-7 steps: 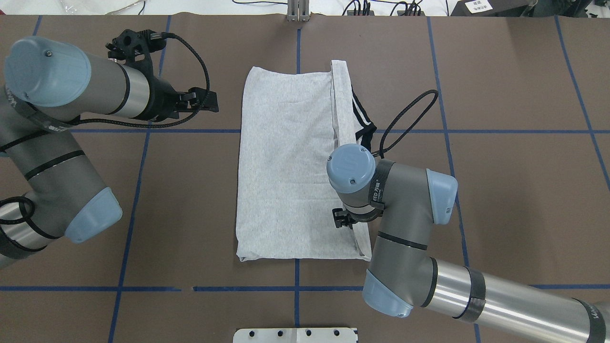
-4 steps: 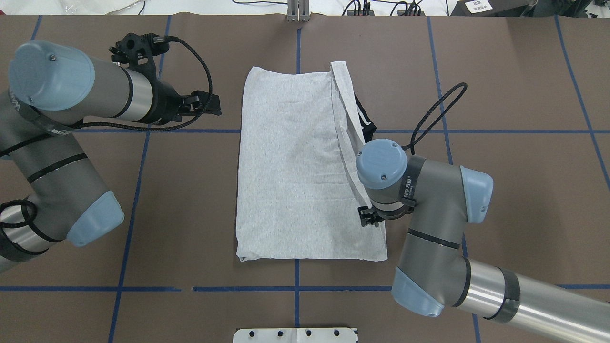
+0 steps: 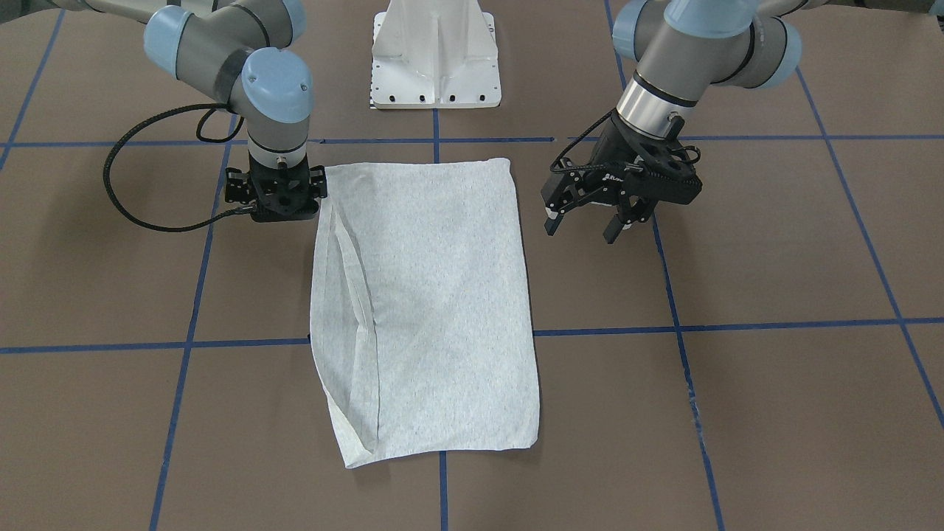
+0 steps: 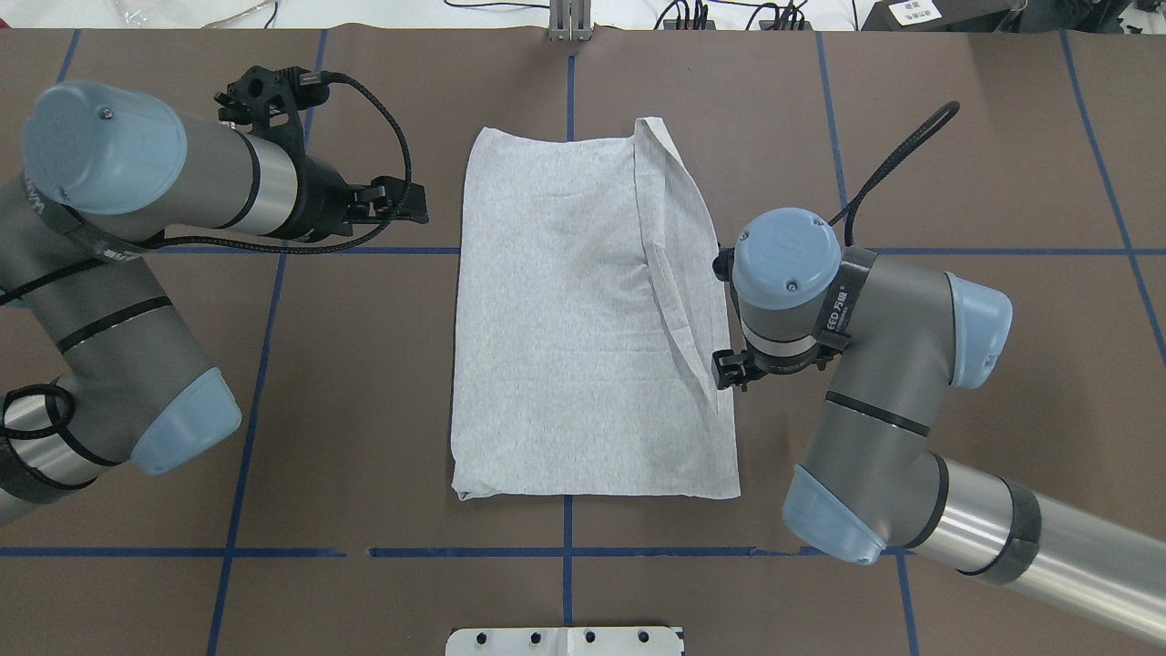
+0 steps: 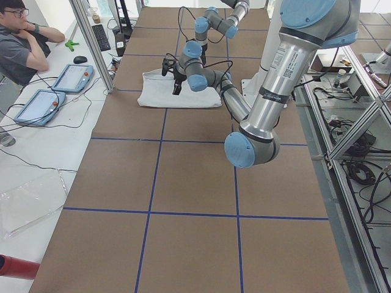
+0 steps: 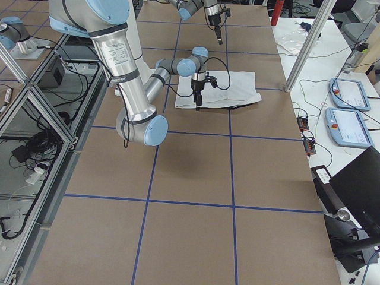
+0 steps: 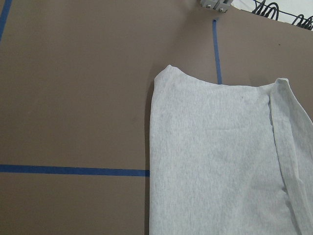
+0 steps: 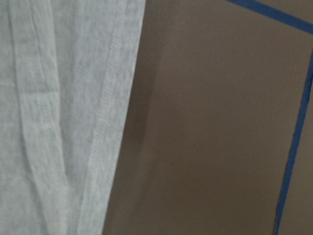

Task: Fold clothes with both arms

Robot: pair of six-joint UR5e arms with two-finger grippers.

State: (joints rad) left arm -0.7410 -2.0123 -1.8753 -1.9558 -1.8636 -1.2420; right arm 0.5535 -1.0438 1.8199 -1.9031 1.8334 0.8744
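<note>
The light grey T-shirt [image 3: 435,295] lies folded into a long rectangle at the table's middle [image 4: 565,319]. Its collar, stripes and print are hidden. My right gripper [image 3: 276,214] points straight down at the shirt's right edge near the robot's end [image 4: 729,372]. It is open above that edge, and a crease runs up to it. The right wrist view shows the stitched hem [image 8: 105,117] beside bare table. My left gripper [image 3: 586,225] is open and empty, hovering above the table to the shirt's left [image 4: 412,202]. The left wrist view shows the shirt's far left corner [image 7: 168,73].
The white pedestal base [image 3: 435,59] stands at the robot's edge of the table. Blue tape lines [image 4: 273,251] cross the brown table. A metal bracket [image 4: 569,23] sits at the far edge. An operator [image 5: 24,43] sits beside tablets [image 5: 70,76] off the far side.
My right gripper has moved right and away from the robot, drawing the shirt's top layer rightward over the black collar, which no longer shows. The left gripper has barely shifted.
</note>
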